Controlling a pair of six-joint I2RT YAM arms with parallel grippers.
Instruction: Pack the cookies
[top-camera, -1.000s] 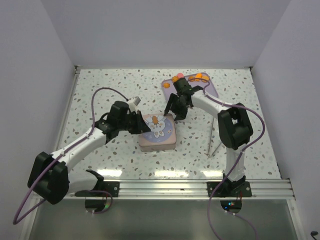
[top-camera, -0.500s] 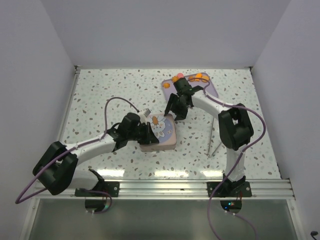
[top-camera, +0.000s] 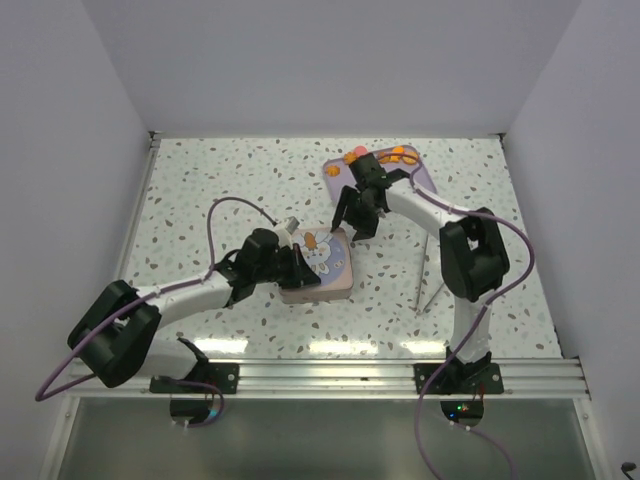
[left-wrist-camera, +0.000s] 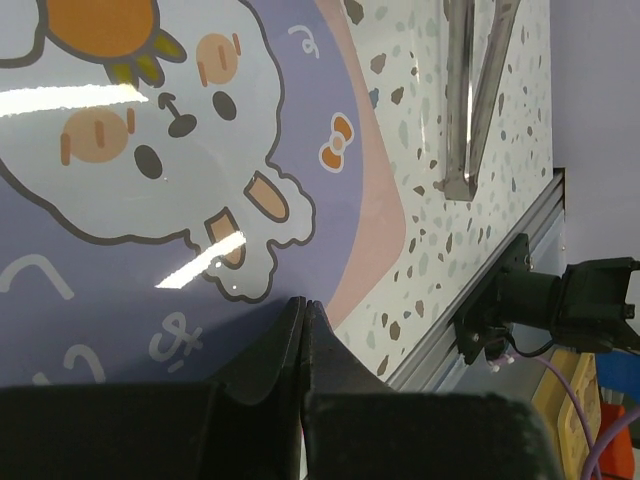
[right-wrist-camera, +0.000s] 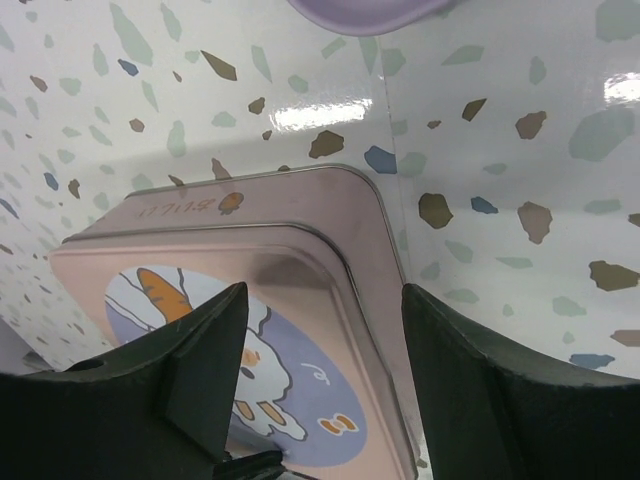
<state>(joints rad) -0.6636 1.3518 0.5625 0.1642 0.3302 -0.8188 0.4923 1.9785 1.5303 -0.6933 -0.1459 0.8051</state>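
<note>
The cookies (top-camera: 399, 155), small orange rounds with a pink one, lie on a purple tray (top-camera: 331, 170) at the back of the table. A square pink tin (top-camera: 322, 266) with a rabbit and carrot on its lid (left-wrist-camera: 190, 180) sits mid-table, lid on. My left gripper (top-camera: 301, 262) is shut with nothing between its fingers, its tip (left-wrist-camera: 303, 305) low over the lid's near-left part. My right gripper (top-camera: 352, 222) stands open above the tin's far right corner (right-wrist-camera: 350, 210), holding nothing. The tin's inside is hidden.
Metal tongs (top-camera: 432, 270) lie on the speckled table right of the tin, also in the left wrist view as metal tongs (left-wrist-camera: 470, 100). The aluminium rail (top-camera: 400, 378) runs along the near edge. White walls close in three sides.
My left arm swung right and lowered over the tin lid, and its jaws closed fully. The right gripper shifted only slightly and stayed open.
</note>
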